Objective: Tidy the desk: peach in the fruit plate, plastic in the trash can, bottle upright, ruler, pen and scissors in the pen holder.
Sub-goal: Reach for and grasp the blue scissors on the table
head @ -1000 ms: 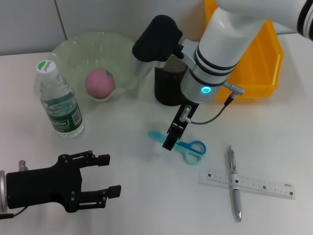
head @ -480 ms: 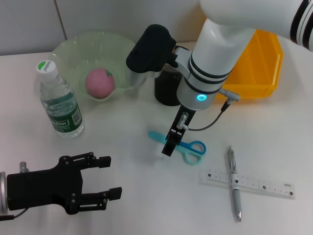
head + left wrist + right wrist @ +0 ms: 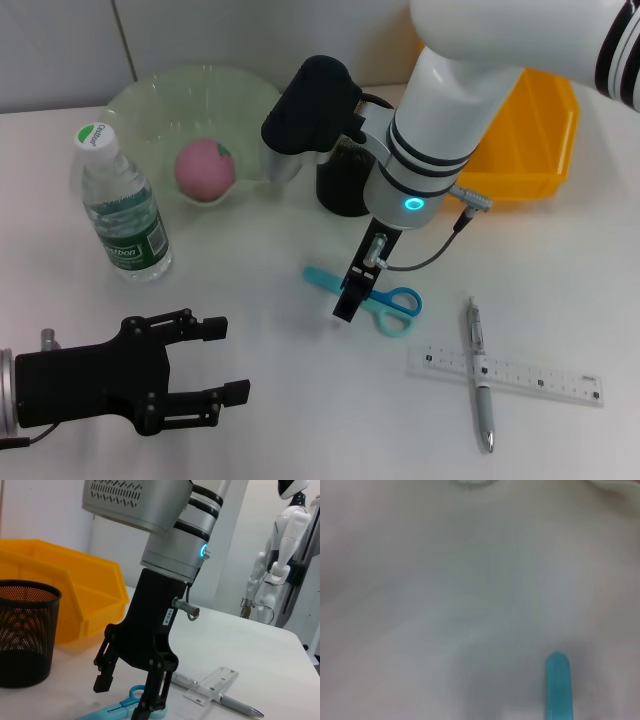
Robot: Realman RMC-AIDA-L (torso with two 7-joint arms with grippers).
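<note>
Directly under my right gripper (image 3: 127,695) lie the scissors (image 3: 370,296), flat on the desk (image 3: 250,290); my fingers are spread, one on either side of them, gripping nothing. Just behind my wrist stands the pen holder (image 3: 22,630). My left gripper (image 3: 215,360) rests open well off to the side.
</note>
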